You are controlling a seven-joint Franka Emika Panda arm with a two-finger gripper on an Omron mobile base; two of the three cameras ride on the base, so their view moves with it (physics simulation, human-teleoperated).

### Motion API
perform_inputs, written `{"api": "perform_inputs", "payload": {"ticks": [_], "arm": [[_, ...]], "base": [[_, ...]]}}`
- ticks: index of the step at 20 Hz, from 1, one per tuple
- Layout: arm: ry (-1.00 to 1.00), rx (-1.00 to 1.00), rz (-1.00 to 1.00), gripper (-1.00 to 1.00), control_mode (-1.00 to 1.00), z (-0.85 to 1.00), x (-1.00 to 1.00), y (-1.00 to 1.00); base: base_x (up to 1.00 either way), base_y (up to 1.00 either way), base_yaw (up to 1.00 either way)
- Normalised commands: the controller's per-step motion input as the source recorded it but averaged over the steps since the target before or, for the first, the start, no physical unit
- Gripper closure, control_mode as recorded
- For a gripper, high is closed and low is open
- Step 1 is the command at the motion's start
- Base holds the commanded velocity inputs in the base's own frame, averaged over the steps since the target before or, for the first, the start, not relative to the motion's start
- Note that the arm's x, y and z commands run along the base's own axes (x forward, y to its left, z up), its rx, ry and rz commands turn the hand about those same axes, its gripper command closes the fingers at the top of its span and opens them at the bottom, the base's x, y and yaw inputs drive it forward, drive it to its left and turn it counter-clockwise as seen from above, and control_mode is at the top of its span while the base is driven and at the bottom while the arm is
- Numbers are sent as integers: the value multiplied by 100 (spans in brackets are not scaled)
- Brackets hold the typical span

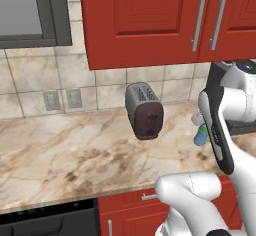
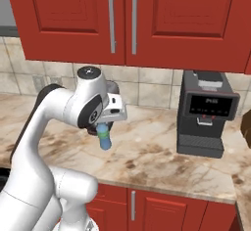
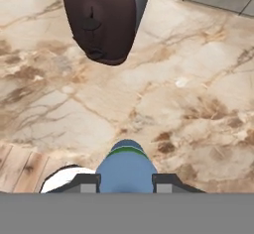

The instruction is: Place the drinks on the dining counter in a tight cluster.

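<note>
One water bottle (image 3: 126, 171) is hanging in your pincer (image 3: 126, 182), pinched between its tips above the tabletop (image 3: 198, 104); swinging forward, you are risking clipping the toaster (image 3: 101, 20) ahead.

The white arm bends over and down. Its fingers (image 3: 89, 182) are squeezed onto the small blue bottle (image 3: 126, 168) (lifted up).

worktop (image 1: 65, 150): marble-look, smooth, brown veins | wall tiles (image 1: 30, 75): beige, matt | cabinets (image 2: 73, 19): red, satin, metal handles | toaster (image 1: 144, 111): grey metal body, dk glossy end | water bottle (image 3: 126, 171): blue plastic, smooth | coffee machine (image 2: 206, 112): blk plastic
</note>
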Motion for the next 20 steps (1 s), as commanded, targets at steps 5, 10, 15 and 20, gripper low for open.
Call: {"api": "perform_inputs", "payload": {"ticks": [5,10,15,20], "arm": [[0,0,0,100,100,0,0,0],[0,0,0,100,100,0,0,0],[0,0,0,100,100,0,0,0],[0,0,0,100,100,0,0,0]], "base": [[-100,39,7],[-96,46,24],[-11,82,79],[0,50,97]]}}
